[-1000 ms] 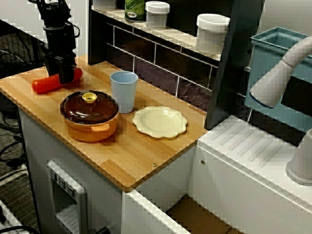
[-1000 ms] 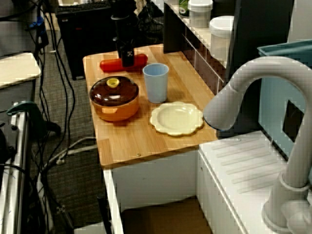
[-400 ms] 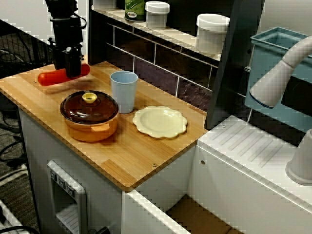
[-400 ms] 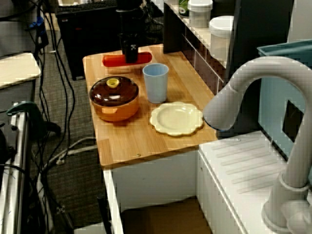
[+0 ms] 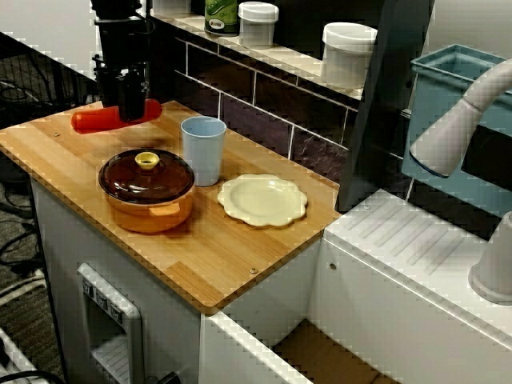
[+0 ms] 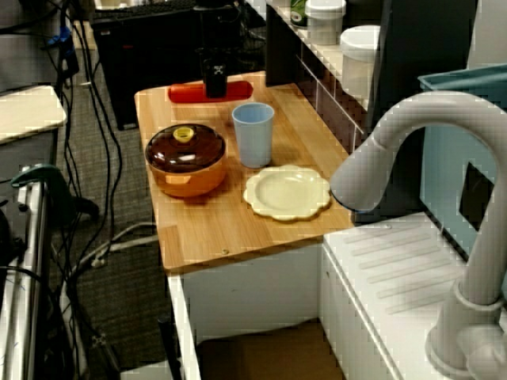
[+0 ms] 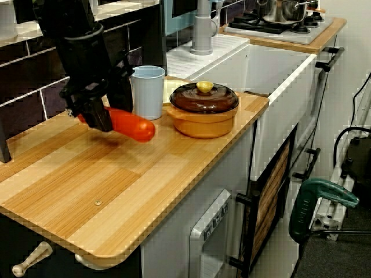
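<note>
— Jaws of the gripper point(image 5: 130, 108)?
— Clenched around a red carrot point(image 5: 92, 120), gripped near its middle.
— Where, going by the pot point(image 5: 146, 188)?
— Well apart from the pot, on the side away from the plate point(image 5: 262, 200). Held level, just off the counter point(image 7: 116, 191), shadow underneath.
— Closest to the pot?
— Blue cup point(image 5: 203, 148), just beside it.

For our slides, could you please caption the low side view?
End effector holds a red oblong toy above the wooden counter, beside a blue cup and lidded pot.
</note>
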`<state>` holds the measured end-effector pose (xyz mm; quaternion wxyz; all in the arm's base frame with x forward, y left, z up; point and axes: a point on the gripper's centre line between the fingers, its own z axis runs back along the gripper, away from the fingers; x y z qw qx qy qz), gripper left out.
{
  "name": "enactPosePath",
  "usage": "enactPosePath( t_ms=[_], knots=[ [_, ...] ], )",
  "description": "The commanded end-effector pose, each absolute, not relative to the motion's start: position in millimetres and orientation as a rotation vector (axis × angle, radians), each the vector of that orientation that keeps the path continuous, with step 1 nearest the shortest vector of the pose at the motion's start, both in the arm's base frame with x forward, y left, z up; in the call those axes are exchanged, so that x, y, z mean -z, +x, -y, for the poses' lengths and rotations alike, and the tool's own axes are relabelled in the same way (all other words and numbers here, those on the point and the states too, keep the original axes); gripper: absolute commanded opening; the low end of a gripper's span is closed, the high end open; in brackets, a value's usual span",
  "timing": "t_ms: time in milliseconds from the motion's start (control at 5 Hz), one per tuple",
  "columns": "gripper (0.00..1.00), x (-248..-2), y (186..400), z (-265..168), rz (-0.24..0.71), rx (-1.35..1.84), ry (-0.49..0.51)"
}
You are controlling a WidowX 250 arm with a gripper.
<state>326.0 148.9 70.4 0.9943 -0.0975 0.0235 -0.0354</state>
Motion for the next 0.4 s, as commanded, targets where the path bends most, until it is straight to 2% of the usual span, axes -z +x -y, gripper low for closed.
enactPosePath(
  t_ms=[0, 200],
  knots=[
    [0.0, -119, 325, -128, 0.047, 0.154, -0.159],
    [0.0, -134, 333, -117, 0.017, 0.184, -0.183]
  ],
)
